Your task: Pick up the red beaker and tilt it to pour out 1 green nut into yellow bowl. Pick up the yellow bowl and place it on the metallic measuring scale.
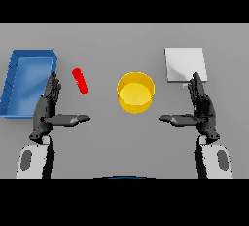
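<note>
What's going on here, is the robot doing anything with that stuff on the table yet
Not yet. Both hands are open above the grey table and hold nothing: the left hand sits near the red beaker and the blue bin, the right hand just below the metallic scale. The yellow bowl stands between them, apart from the scale. I can't see a green nut anywhere, so pouring hasn't started.
</note>
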You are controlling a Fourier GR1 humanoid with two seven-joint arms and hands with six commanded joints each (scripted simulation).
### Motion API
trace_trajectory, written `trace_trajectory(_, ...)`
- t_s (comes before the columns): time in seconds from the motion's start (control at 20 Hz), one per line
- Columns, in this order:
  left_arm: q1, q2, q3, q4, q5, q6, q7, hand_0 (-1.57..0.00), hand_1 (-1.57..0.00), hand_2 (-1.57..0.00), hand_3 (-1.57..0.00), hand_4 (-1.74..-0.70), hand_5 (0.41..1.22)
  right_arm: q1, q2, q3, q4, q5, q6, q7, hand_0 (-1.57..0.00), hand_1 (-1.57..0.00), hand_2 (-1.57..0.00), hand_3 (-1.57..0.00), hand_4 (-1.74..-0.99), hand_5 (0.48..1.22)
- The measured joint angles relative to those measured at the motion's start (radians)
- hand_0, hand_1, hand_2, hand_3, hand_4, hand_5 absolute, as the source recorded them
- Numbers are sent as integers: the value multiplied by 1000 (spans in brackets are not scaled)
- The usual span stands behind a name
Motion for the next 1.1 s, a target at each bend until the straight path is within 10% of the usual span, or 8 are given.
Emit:
trace_trajectory(0.3,5,2,1,-7,2,0,0,1,1,1,1,-1204,652,-4,-13,-13,7,-13,9,-6,1,1,1,1,-1245,681)
trace_trajectory(0.4,64,46,-58,-78,-80,-8,-19,1,1,1,1,-1212,650,63,-73,60,-65,153,-23,-121,1,1,1,1,-1239,679)
trace_trajectory(0.55,95,66,-91,-150,-114,-13,35,1,1,1,1,-1224,660,88,-94,101,-112,242,-45,-96,1,1,1,1,-1235,678)
trace_trajectory(1.1,-54,59,-89,32,-138,-32,51,1,1,1,1,-1379,739,106,-84,96,-136,179,-3,-112,1,1,1,1,-1308,679)
